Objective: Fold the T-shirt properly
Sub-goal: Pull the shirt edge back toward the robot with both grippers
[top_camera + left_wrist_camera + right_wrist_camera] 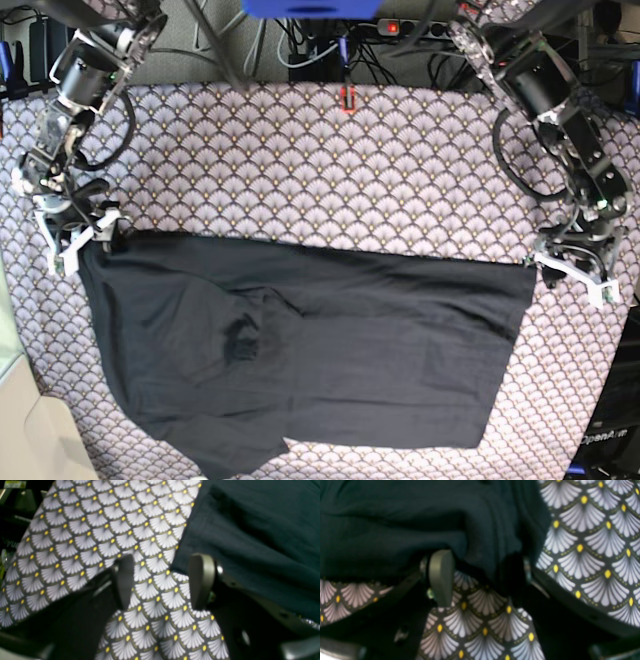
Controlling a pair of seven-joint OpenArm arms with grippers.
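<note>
The black T-shirt (pixel 320 340) lies spread across the near half of the patterned tablecloth (pixel 320 170), with a straight upper edge and a rumpled sleeve area at the left. My left gripper (pixel 575 275) stands open at the shirt's upper right corner. In the left wrist view its fingers (pixel 202 580) straddle bare cloth, and the T-shirt (pixel 250 530) corner ends just beside the right finger. My right gripper (pixel 85 240) is open at the upper left corner. In the right wrist view the T-shirt (pixel 395 517) hem droops between its spread fingers (pixel 441 577), and nothing is clamped.
Cables and a power strip (pixel 400 30) run along the table's far edge. A small red mark (pixel 347 98) sits on the cloth at the back centre. A pale surface (pixel 25 430) borders the near left corner. Both arms reach down from the back corners.
</note>
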